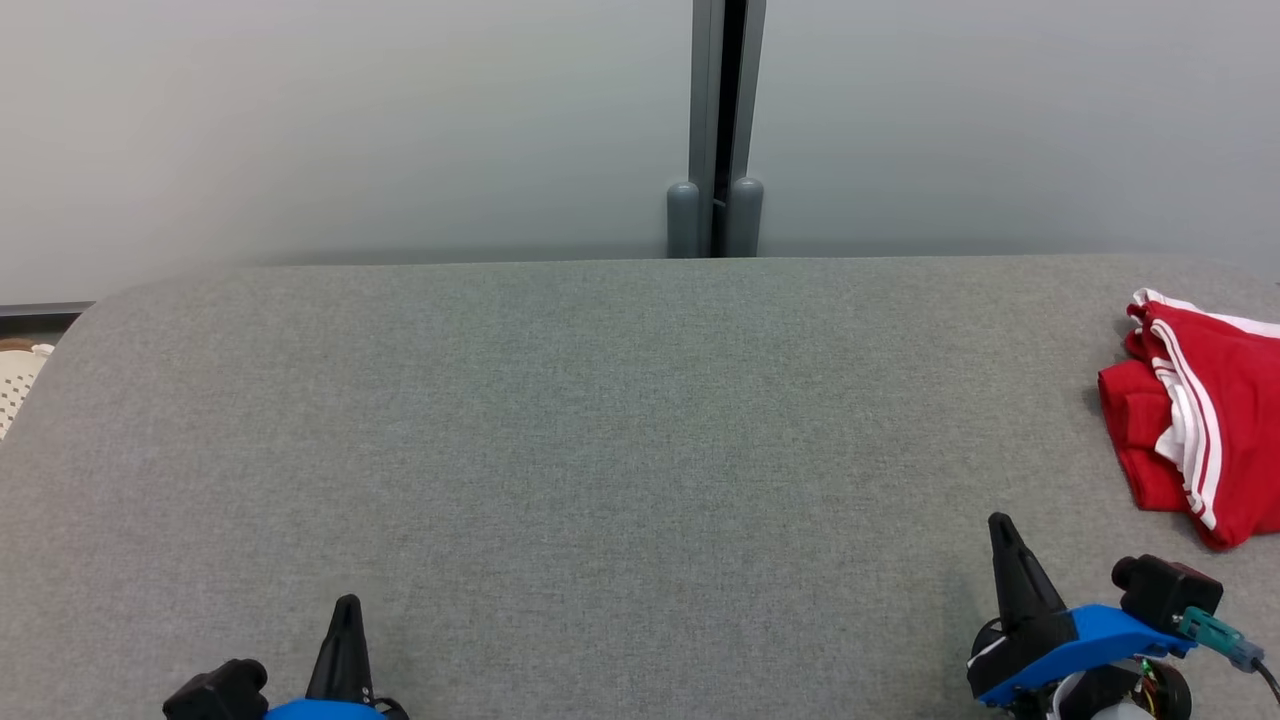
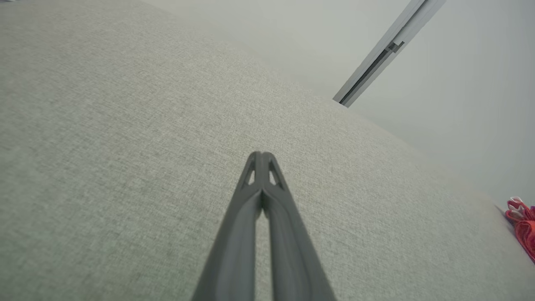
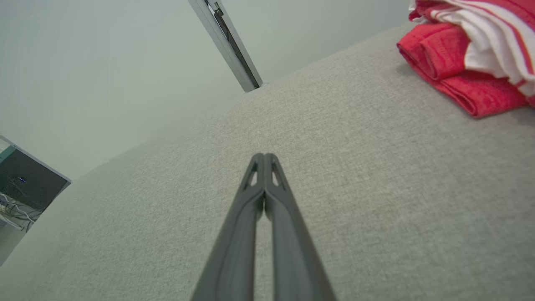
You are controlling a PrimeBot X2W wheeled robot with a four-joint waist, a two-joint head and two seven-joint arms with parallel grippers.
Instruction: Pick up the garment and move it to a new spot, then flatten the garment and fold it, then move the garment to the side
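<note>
The red garment (image 1: pixel 1195 420), white-striped and folded into a loose bundle, lies at the far right of the grey table (image 1: pixel 600 420), partly cut off by the head view's edge, so its full shape cannot be told; the left gripper (image 2: pixel 262 155) hangs low at the left, fingers pressed together, holding nothing; the right gripper (image 3: pixel 264 155) is likewise closed and empty, near the garment but apart from it.
</note>
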